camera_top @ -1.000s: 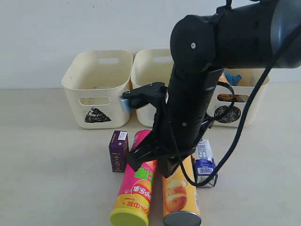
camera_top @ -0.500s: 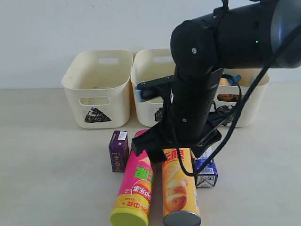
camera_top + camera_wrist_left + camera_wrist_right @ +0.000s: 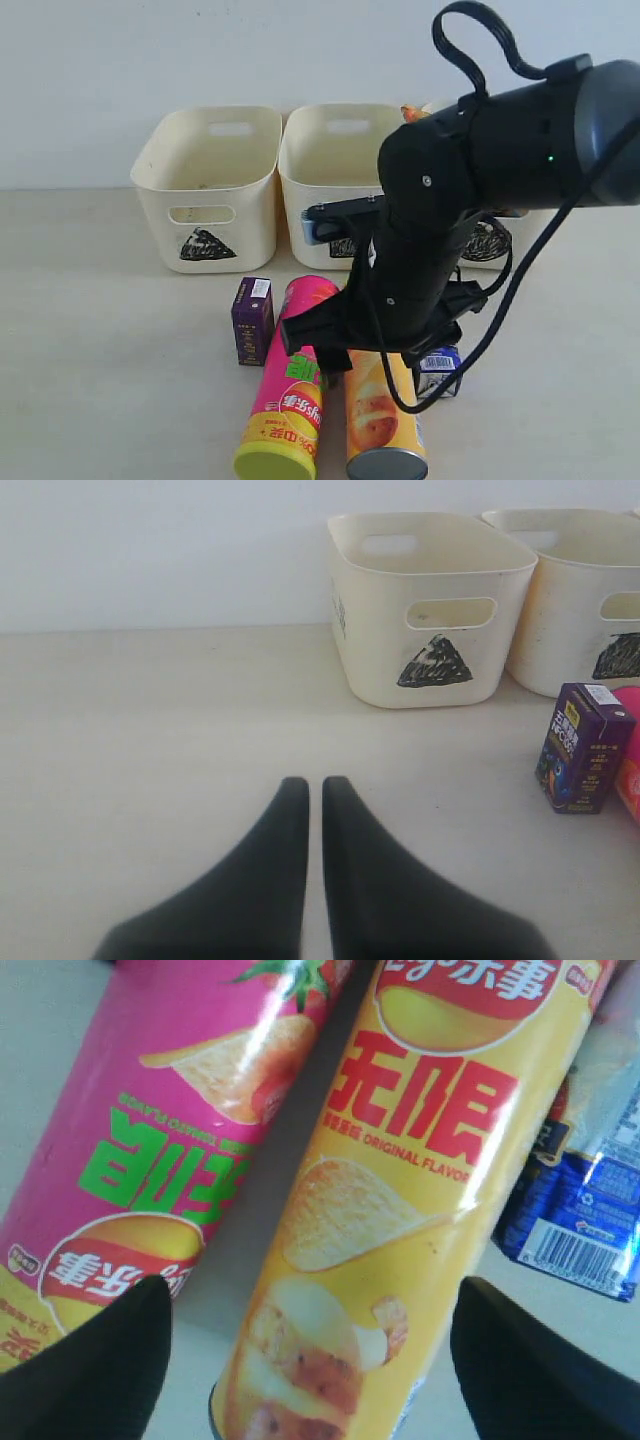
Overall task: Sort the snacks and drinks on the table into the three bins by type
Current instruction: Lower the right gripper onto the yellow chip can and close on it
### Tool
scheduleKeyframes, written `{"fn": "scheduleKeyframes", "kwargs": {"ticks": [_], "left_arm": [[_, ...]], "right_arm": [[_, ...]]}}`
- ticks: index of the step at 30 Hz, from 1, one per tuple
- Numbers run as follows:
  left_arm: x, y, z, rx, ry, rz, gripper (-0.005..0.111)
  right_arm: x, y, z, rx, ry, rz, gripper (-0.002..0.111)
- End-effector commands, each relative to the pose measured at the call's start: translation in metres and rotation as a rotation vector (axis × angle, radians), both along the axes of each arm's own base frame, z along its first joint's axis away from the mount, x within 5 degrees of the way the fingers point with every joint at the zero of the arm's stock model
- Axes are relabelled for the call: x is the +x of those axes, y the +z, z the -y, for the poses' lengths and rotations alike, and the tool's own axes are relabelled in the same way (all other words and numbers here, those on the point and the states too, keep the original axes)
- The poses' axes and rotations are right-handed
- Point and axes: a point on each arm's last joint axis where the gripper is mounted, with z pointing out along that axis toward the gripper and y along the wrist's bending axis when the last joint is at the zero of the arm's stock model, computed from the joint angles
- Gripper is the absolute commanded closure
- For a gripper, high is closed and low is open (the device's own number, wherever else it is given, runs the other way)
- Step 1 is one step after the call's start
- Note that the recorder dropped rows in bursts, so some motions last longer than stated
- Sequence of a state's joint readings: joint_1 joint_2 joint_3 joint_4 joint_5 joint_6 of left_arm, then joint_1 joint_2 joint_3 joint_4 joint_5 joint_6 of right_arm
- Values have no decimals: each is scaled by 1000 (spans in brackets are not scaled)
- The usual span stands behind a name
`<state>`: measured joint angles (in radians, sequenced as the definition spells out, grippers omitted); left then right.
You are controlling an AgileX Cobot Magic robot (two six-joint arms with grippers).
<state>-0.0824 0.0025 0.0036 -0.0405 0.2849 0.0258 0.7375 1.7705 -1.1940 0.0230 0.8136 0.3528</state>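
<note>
1. Toward the near edge of the tabletop [image 3: 110, 400], in the exterior view, the yellow tube [image 3: 382, 425] and pink tube [image 3: 288, 395] lie side by side. Their long axes run from the near edge to the far edge. The right hand [image 3: 372, 345] hangs directly over the yellow tube's far half, released, with its fingers spread across the tube's axis. The bins [image 3: 205, 190] stand along the far edge, beyond the hand.
2. In the left wrist view, the left hand [image 3: 313, 785] is clenched on nothing above bare tabletop, toward the left edge. The purple carton [image 3: 580, 745] is near it and the tubes lie farther off, so the right hand is plainly the nearer one.
3. In the right wrist view, the yellow tube fills the space between the two dark fingers [image 3: 95, 1360]. One finger sits over the pink tube's side, the other over bare tabletop near the blue carton [image 3: 590, 1190]. By my judgement, a straight descent needs the first finger to find the narrow gap between the tubes.
</note>
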Motion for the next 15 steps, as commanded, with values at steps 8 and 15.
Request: {"fn": "scheduleKeyframes", "kwargs": {"ticks": [8, 15], "left_arm": [[0, 2, 0, -10, 4, 12, 103], [0, 2, 0, -10, 4, 12, 103]], "right_arm": [[5, -9, 0, -5, -93, 16, 41], [5, -9, 1, -5, -107, 11, 41]]}}
